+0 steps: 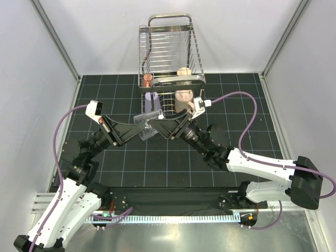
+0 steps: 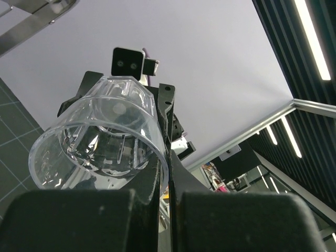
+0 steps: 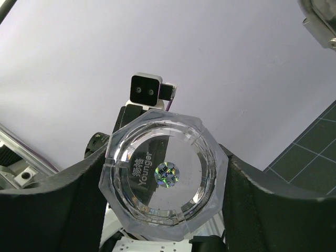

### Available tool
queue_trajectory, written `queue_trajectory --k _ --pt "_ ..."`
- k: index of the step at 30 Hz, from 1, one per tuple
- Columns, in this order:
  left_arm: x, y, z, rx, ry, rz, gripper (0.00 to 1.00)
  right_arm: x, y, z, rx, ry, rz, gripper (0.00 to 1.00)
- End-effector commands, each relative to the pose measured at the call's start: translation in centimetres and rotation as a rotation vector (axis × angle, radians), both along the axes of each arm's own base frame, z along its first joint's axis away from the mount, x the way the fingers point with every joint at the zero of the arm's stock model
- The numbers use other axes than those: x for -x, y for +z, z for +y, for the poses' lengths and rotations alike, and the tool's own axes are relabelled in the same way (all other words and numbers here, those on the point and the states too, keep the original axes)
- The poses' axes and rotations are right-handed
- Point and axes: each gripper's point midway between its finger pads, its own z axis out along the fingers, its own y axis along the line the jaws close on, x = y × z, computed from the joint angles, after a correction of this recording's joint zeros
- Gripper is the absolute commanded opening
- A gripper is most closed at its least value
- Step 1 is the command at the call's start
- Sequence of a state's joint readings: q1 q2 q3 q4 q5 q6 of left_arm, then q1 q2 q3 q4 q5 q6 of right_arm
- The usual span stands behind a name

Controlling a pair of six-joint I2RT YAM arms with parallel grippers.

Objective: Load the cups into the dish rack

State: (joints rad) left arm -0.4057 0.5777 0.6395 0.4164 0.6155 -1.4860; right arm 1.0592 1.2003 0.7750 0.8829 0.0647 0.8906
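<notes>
A clear drinking glass point(image 1: 148, 126) hangs on its side above the mat, between both arms. My left gripper point(image 1: 138, 127) is shut on the wall at its rim; in the left wrist view the rim wall point(image 2: 163, 157) is pinched between the two black fingers point(image 2: 184, 184). My right gripper point(image 1: 160, 126) has come in from the other side. In the right wrist view the glass's octagonal base point(image 3: 165, 173) fills the gap, with a finger against each side. The steel wire dish rack point(image 1: 170, 50) stands behind, holding a tan mug point(image 1: 184, 72), a pinkish mug point(image 1: 184, 96) and a lavender tumbler point(image 1: 151, 97).
The black gridded mat point(image 1: 131, 163) covers the table between white side walls. The rack's looped handle point(image 1: 169, 17) rises at the far wall. Purple cables point(image 1: 247, 113) loop off both arms.
</notes>
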Motion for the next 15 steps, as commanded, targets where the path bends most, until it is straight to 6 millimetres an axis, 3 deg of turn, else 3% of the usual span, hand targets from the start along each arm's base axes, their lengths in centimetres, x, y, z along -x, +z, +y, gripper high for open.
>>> queue_trajectory --k 1,2,3,4,6,7,8,9,10,11,12,14,15 --pt "2.2 3.4 0.7 0.055 -0.021 -0.129 0.00 0.9 3.7 -0.4 -0.078 0.012 -0.086 0.60" --pt "2.1 3.4 0.6 0.051 -0.023 -0.129 0.00 1.0 3.8 -0.4 -0.071 0.011 -0.100 0.48" --pt "2.1 3.3 0.5 0.043 -0.027 -0.131 0.00 1.0 4.2 -0.5 -0.066 0.006 -0.117 0.12" --pt "1.7 2.6 0.3 0.014 -0.023 -0.110 0.01 0.9 3.6 -0.1 -0.014 -0.002 -0.124 0.04" --pt "1.6 2.5 0.3 -0.072 0.026 -0.169 0.17 0.9 5.0 -0.2 0.013 -0.018 -0.168 0.04" --pt "0.5 0.7 0.3 -0.142 0.064 -0.074 0.28 1.3 4.4 0.3 0.082 -0.012 -0.216 0.04" --pt "0.9 1.2 0.8 -0.159 0.098 -0.096 0.46 1.5 5.1 -0.2 0.099 -0.023 -0.250 0.04" --pt "0.7 0.9 1.1 -0.186 0.132 -0.097 0.55 1.5 7.0 -0.7 0.099 -0.049 -0.280 0.04" --pt "-0.2 -0.3 1.6 -0.234 0.195 -0.070 0.64 0.8 6.1 -0.6 0.192 -0.087 -0.295 0.04" --pt "-0.4 -0.7 2.0 -0.262 0.225 -0.065 0.66 0.5 6.6 -0.7 0.225 -0.099 -0.303 0.04" --pt "-0.2 -0.2 2.4 -0.270 0.255 -0.076 0.69 0.0 9.0 -1.5 0.217 -0.148 -0.310 0.04" --pt "-0.8 -1.1 3.3 -0.324 0.321 -0.059 0.82 -0.9 9.0 -1.7 0.293 -0.181 -0.342 0.04" --pt "-0.6 -0.8 3.8 -0.330 0.348 -0.068 0.85 -0.9 10.9 -2.3 0.288 -0.211 -0.376 0.04"
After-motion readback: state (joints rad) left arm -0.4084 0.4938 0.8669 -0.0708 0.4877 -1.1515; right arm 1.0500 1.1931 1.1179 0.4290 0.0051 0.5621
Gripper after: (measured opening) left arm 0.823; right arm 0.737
